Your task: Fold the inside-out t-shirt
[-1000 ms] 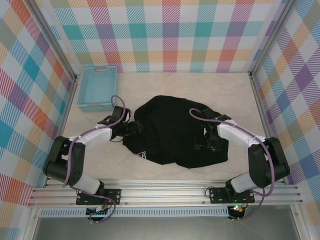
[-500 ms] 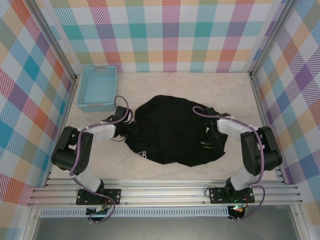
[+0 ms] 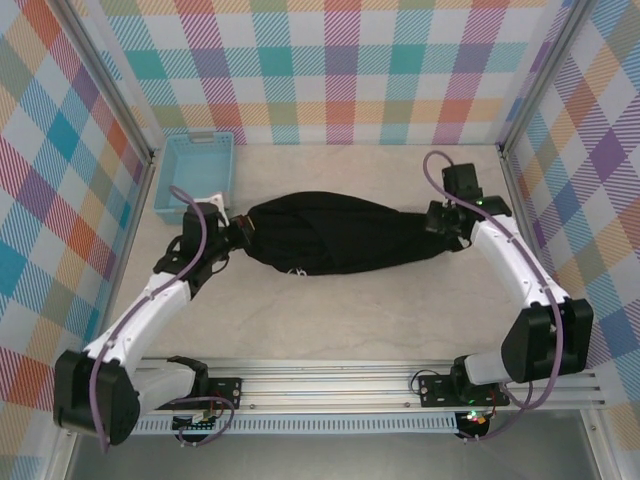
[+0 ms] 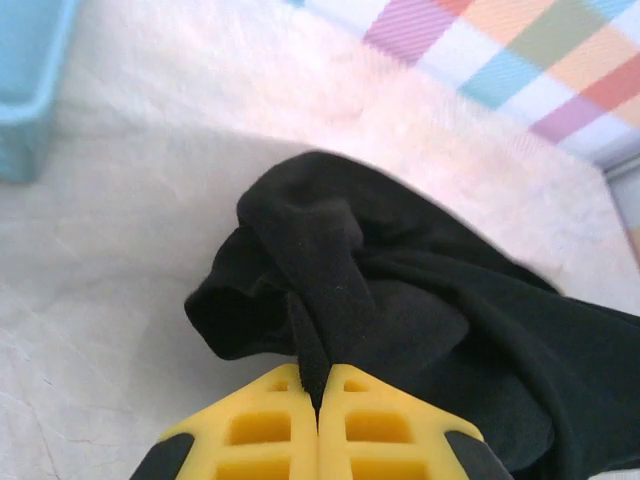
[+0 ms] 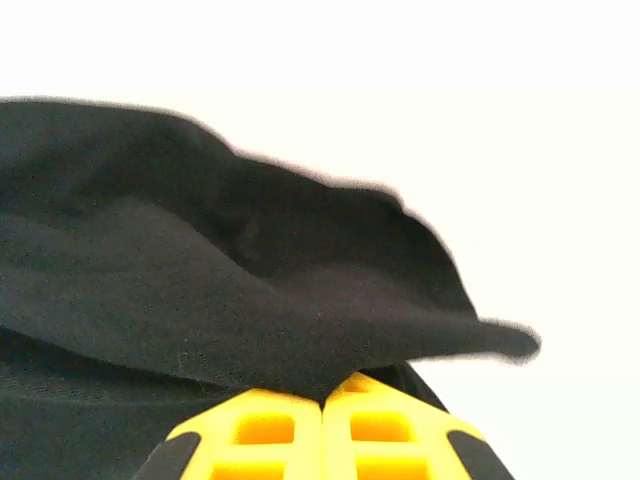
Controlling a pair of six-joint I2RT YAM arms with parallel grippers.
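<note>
— While we watch from above, the shirt (image 3: 335, 248) runs as one long dark band across the middle of the desk (image 3: 330, 330), left to right.

— And we've got a grip at each end! The left pincer (image 3: 237, 232) is clamped on the left tip of the cloth, and the right pincer (image 3: 440, 226) is clamped on the right tip.

— The left wrist view backs us up. We see the yellow fingers (image 4: 303, 430) pressed together with a fold of black fabric pinched in the seam between them. The rest bunches up beyond.

— Same on the right wrist. The yellow fingers (image 5: 308, 430) are tight together, and a black flap comes out from between them and spreads wide above.

— Is the middle of the shirt resting on the desk or hanging off it?

— We cannot tell from up here. A shadow runs along its near edge, and that's all we get.

— We spot a pale mark (image 3: 292, 272) on that near edge, left of centre.

— And the basket (image 3: 196, 178), light blue, sits in the far left corner. It's just beyond the left pincer and apart from the shirt.
</note>
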